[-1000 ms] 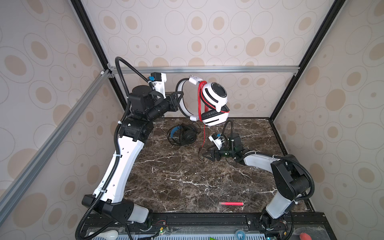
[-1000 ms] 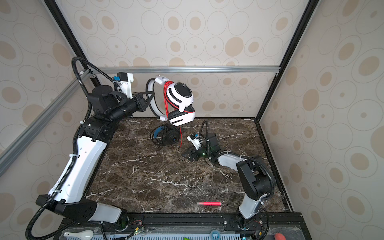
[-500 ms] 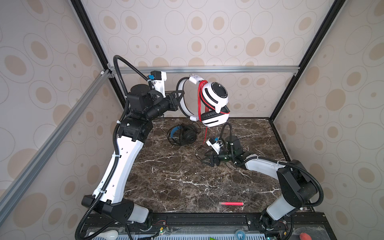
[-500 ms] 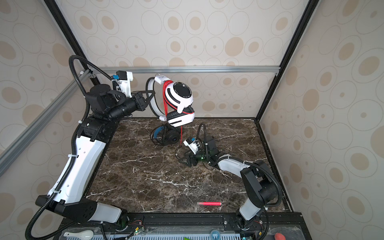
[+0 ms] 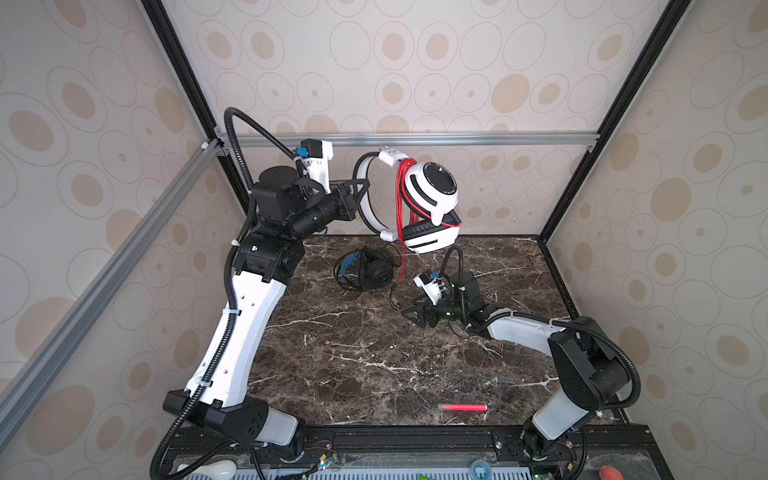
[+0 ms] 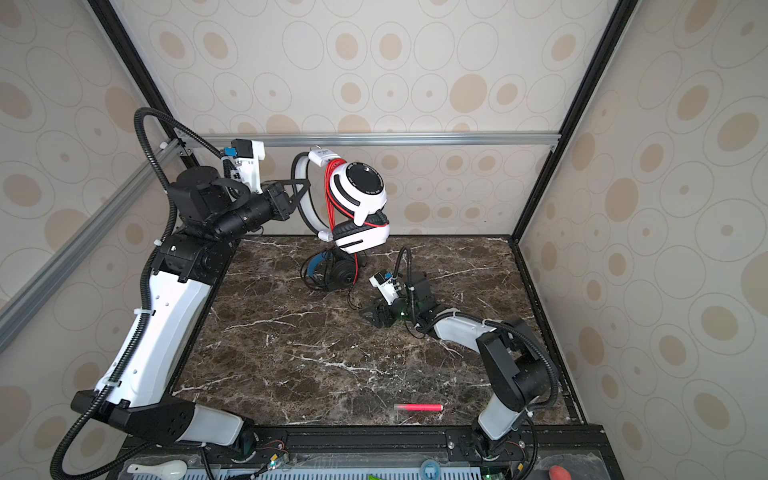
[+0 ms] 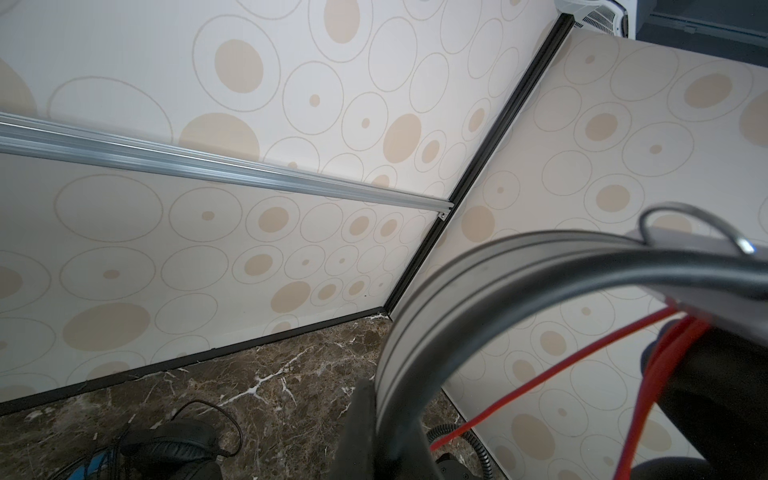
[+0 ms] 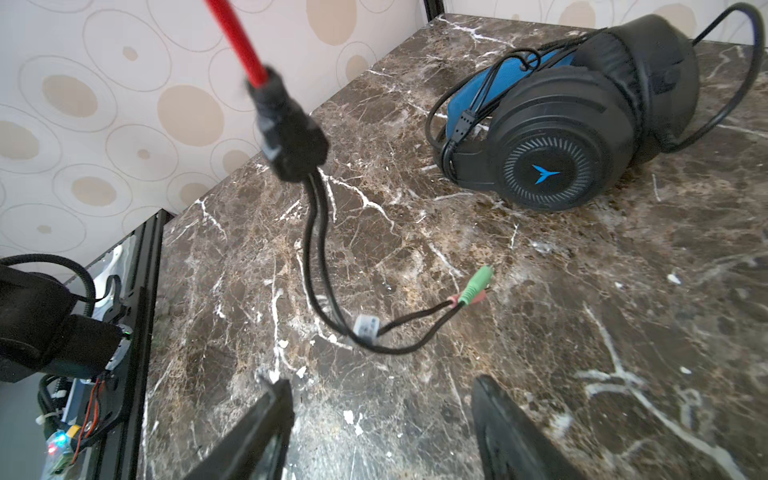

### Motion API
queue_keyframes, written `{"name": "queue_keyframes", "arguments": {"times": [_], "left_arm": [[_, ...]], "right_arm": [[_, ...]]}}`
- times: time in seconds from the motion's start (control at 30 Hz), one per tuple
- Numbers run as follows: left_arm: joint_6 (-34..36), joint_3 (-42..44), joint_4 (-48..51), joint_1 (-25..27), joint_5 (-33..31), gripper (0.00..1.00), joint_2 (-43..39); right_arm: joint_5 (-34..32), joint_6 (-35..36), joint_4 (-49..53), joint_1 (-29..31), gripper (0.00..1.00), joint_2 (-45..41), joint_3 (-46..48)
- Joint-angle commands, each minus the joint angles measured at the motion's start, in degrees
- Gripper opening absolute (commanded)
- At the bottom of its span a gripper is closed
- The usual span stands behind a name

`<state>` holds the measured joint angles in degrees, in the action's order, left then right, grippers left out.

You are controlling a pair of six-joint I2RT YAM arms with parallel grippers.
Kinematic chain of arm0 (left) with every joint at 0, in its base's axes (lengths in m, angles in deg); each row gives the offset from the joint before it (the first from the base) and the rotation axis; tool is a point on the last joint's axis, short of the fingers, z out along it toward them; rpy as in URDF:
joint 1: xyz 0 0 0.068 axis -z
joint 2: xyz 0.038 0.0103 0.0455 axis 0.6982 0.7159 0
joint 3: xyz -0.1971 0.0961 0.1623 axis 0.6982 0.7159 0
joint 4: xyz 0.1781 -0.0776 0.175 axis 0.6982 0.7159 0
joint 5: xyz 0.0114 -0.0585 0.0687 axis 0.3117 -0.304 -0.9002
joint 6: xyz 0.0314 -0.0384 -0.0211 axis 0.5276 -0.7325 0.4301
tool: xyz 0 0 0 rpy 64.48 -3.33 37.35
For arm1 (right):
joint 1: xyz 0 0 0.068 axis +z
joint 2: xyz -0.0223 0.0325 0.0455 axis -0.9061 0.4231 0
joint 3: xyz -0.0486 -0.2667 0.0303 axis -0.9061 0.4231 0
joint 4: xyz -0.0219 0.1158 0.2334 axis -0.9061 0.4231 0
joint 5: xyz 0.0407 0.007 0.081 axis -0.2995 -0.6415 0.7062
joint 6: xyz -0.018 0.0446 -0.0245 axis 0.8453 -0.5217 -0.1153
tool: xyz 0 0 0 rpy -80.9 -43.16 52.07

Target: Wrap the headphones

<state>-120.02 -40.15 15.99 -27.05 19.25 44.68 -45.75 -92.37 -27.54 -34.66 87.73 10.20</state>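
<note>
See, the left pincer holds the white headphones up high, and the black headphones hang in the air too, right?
Not quite. The black headphones lie on the table, as both top views show. The left pincer does hold the white headphones up high.

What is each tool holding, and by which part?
Left tool: shut on the white over-ear headset with red cable, gripped at its headband. Right tool: open, holding nothing, near the cable's plug end.

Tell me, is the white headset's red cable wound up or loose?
Partly wound: red cable loops drape the white headset, but the tail hangs to the table.
</note>
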Motion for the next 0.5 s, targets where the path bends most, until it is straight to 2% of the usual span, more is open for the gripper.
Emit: {"name": "queue_keyframes", "arguments": {"times": [0.0,0.27,0.47], "left_arm": [[-2.23,-3.77,-1.99,-0.45,1.26,0.00,-0.80],[-1.89,-6.89,-0.10,-0.45,3.55,0.00,0.46],[-0.33,-11.78,5.05,-0.45,5.69,0.00,2.89]], "right_arm": [[-2.00,2.40,1.11,0.18,0.70,-1.32,-0.09],[-0.60,4.28,1.36,0.15,0.71,-4.15,2.17],[1.38,3.50,1.04,0.16,0.71,-5.32,2.94]]}}
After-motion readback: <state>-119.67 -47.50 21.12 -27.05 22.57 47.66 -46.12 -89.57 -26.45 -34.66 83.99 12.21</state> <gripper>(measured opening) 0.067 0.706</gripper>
